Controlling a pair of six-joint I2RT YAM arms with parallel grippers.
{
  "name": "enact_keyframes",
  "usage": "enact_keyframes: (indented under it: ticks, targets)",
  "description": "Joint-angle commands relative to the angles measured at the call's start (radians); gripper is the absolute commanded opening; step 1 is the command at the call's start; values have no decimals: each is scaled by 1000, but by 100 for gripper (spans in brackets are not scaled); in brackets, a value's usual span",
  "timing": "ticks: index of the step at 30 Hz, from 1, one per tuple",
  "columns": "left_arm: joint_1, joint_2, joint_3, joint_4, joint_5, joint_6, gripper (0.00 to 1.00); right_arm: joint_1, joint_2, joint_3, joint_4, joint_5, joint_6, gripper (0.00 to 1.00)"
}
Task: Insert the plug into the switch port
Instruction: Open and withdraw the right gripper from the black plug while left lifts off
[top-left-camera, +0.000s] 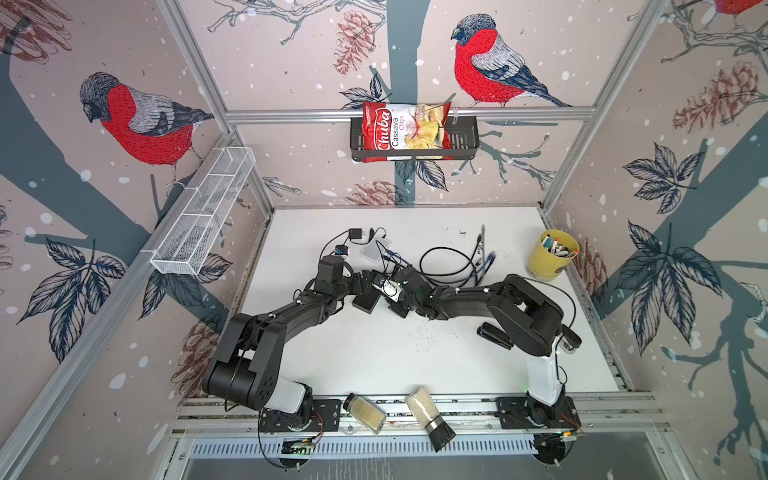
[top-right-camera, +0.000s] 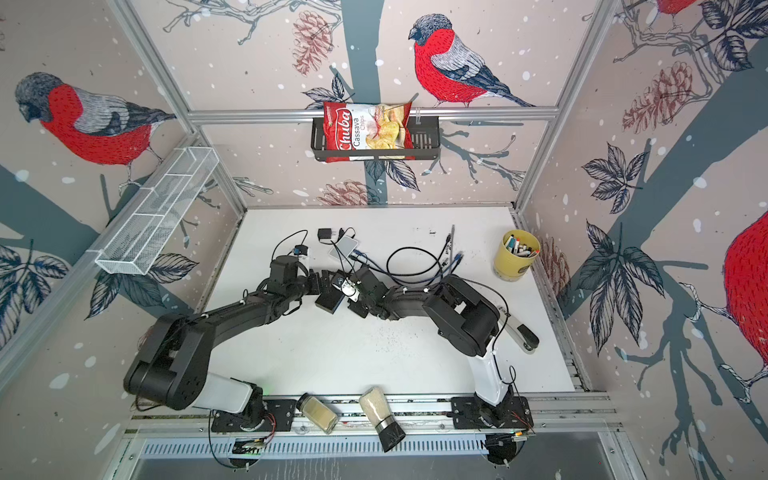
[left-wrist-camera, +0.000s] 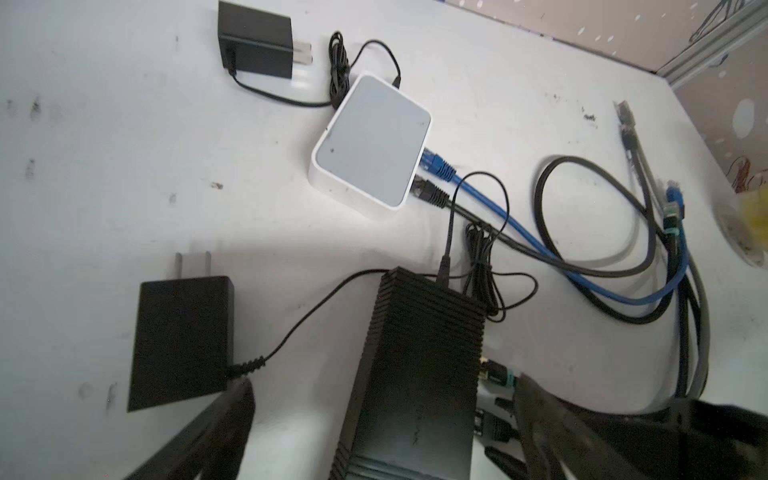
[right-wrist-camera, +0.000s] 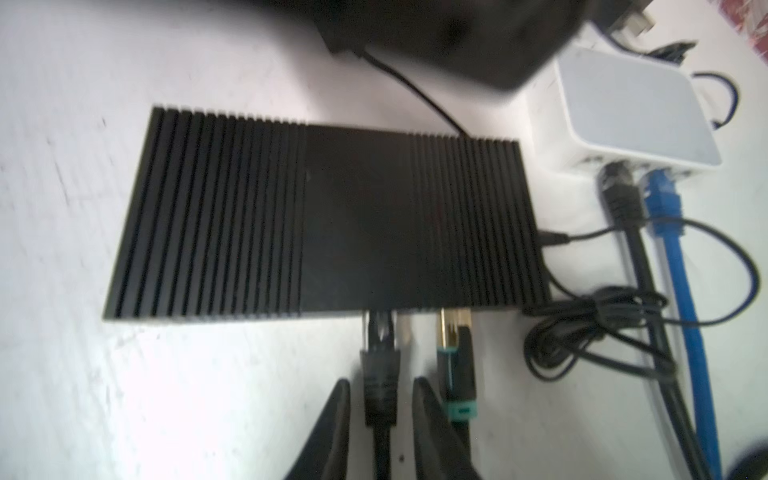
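Right gripper: your right gripper (right-wrist-camera: 381, 382) isn't pinching anything. The fingers (right-wrist-camera: 336, 419) stand a little apart, with a sliver of table showing on each side of the plug.
Plug: the small black network plug with the ribbed boot (right-wrist-camera: 379, 370) sits right between those fingers. Its front end is in a port on the switch edge facing the gripper.
Switch: the flat black box with the ribbed top (right-wrist-camera: 324, 216) lies on the white tabletop (right-wrist-camera: 166, 395), straight ahead of your right fingertips.
Left gripper: your left gripper (left-wrist-camera: 384, 382) is spread wide, straddling the switch, and neither finger touches it.
Neighbour: a black plug with a gold tip and teal band (right-wrist-camera: 455, 361) sits just beside your right gripper's outer finger, in the next port along.
White box: a small white rounded box with a grey top (right-wrist-camera: 636, 108) sits past the switch's far end, with a blue cable (right-wrist-camera: 681, 266) plugged in.
Heads up: the right wrist view is smeared, so you can't tell how deep the plug is seated.
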Motion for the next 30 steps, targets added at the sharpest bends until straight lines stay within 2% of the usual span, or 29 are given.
enact_keyframes:
  ticks: [1, 5, 19, 25, 30]
  targets:
    - [-2, -26, -4, 52, 4, 4, 95, 0, -15, 6, -55, -50, -23, 32]
    - [-2, -62, -25, 57, -5, 12, 94, -8, -41, 3, -54, -79, -17, 37]
    - [-2, -181, -90, 57, -30, 27, 94, -27, -84, 8, -95, -88, 58, 38]
    - [-4, -242, -137, 89, -7, 56, 94, -59, -214, -54, -67, -86, 41, 38]
    - [-11, -304, -181, 106, -17, 74, 97, -124, -311, -88, -128, -80, -17, 37]
